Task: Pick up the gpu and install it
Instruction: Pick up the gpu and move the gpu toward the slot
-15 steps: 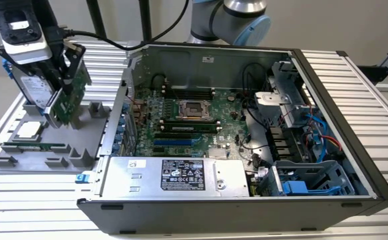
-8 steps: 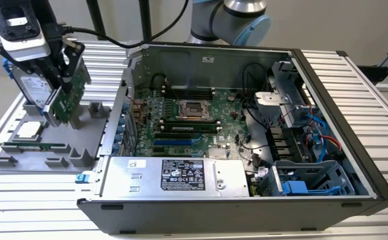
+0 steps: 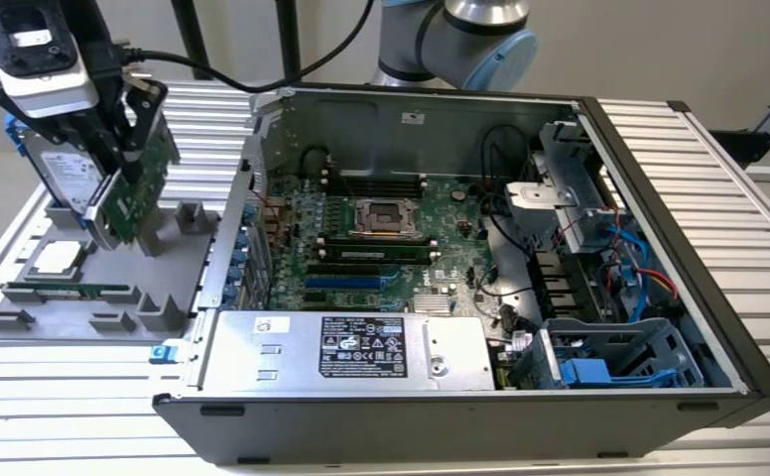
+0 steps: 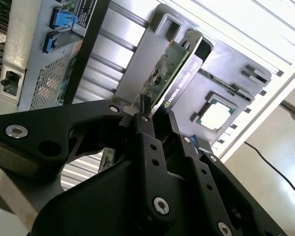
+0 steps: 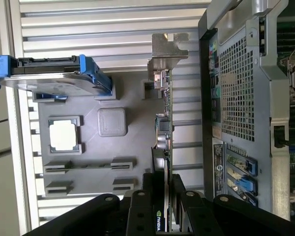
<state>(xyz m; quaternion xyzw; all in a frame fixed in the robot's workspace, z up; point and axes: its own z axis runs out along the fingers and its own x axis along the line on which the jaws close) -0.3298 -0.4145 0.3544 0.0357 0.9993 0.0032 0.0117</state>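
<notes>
Gpu (image 3: 134, 193) is in the grasp of the gripper (image 3: 127, 159), over the grey parts tray (image 3: 100, 266) at the exterior view's left, beside the open computer case (image 3: 399, 436) and outside it. Both wrist views show the black fingers pressed against the two faces of the card (image 4: 169, 73), with the gripper (image 4: 155, 118) closed narrowly on its upper edge. The card stands on edge, tilted a little in the exterior view, green board face toward that camera. The first wrist view looks along its thin edge (image 5: 163, 123) between the fingers (image 5: 165, 179), with the metal bracket at the far end. The lower edge sits at or just above the tray's holder posts, and I cannot tell whether it has cleared them.

Judgement: the grasp is made, so the pick-up is under way at least. The carry and the install are not yet done. The expansion slots (image 3: 345, 282) on the motherboard (image 3: 458, 253) hold no card, and the gpu is well apart from them.

Other parts remain on the tray:
- Hard drive (image 3: 61, 174), standing just beside the card.
- Processor chip (image 3: 55, 260), in its pocket.
- Memory stick (image 3: 67, 293), in its slot.
</notes>
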